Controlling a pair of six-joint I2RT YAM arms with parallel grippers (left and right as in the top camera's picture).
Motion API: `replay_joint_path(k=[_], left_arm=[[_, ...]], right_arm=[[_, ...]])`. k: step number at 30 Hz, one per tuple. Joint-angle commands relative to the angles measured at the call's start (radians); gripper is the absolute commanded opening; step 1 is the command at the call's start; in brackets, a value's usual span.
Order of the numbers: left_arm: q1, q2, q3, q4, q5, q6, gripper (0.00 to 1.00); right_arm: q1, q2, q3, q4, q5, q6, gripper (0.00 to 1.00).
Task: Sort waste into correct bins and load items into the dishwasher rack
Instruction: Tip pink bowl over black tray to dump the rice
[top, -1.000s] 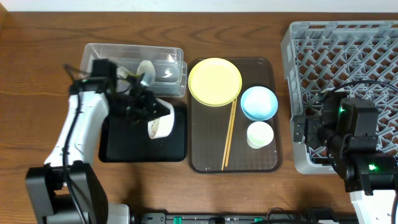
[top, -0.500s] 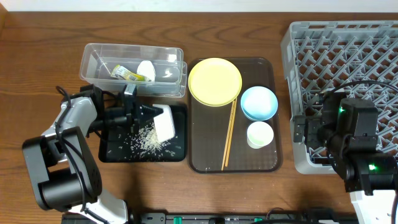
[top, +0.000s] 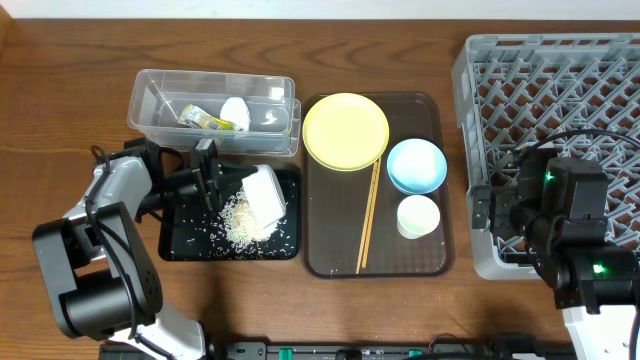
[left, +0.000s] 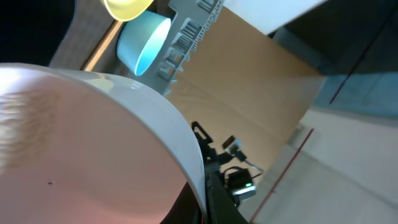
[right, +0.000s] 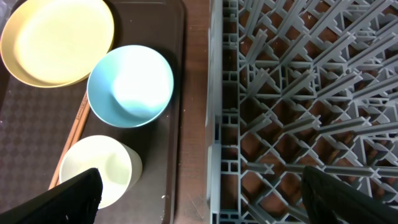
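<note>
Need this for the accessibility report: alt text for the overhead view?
The left tool holds a white bowl tilted over the black tray, where rice lies scattered. Behind, a clear tub holds a wrapper and crumpled paper; a brown tray carries a yellow plate, blue bowl, cup and chopsticks. The right arm sits over the grey rack.

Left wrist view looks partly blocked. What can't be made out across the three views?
- Left wrist: the white bowl fills the lower left of the frame, hiding the black tray and how the left gripper grips it.
- Overhead: the tilted bowl's inside faces away; rice lies below it, any inside is unseen.
- Overhead: the right arm covers the rack's near corner.
- Right wrist: the right fingers are dark blurs at the bottom corners; one covers part of the white cup.
</note>
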Motion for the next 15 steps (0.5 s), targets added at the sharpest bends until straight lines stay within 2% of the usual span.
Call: replay_joint_path(k=[1, 15], left_arm=[[0.012, 0.007, 0.0, -0.006, 0.03, -0.095, 0.06], [0.021, 0.007, 0.0, -0.006, 0.029, -0.161, 0.06]], right_arm=[[0.013, -0.002, 0.02, -0.001, -0.001, 0.003, 0.99], [0.013, -0.002, 0.02, -0.001, -0.001, 0.003, 0.99]])
